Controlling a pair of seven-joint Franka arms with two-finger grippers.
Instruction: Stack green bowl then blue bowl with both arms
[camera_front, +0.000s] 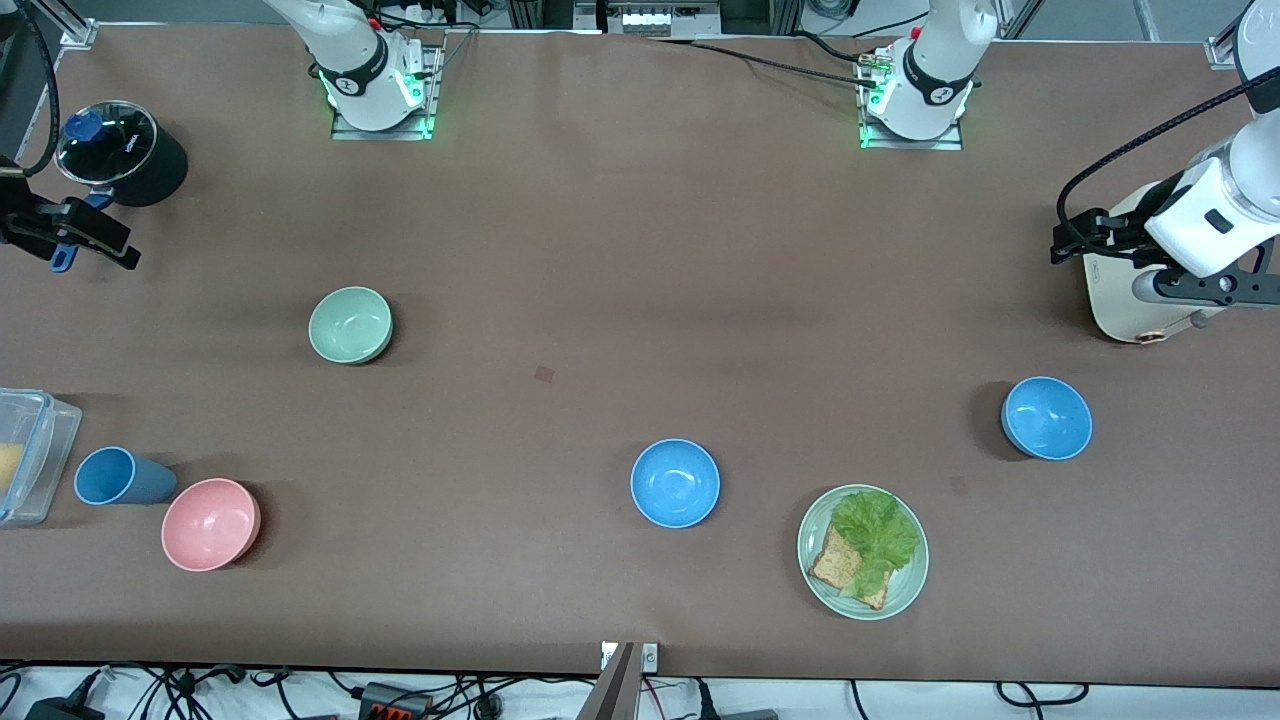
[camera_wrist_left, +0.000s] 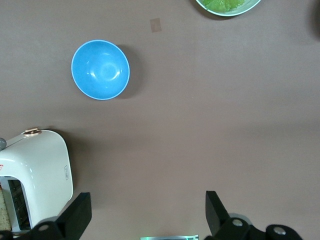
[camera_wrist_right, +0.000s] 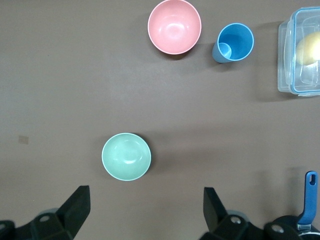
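On the table (camera_front: 640, 250), green bowl (camera_front: 350, 325) sits at ten o'clock from the blue bowl (camera_front: 675, 483); left end effector (camera_wrist_left: 145, 220) and right end effector (camera_wrist_right: 145, 220) hang released, waiting.

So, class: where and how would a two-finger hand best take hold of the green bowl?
Grip the green bowl by its rim, coming straight down from above. It sits upright and empty, so one finger can go inside and one outside the thin wall. The open right hand is over the table beside it.
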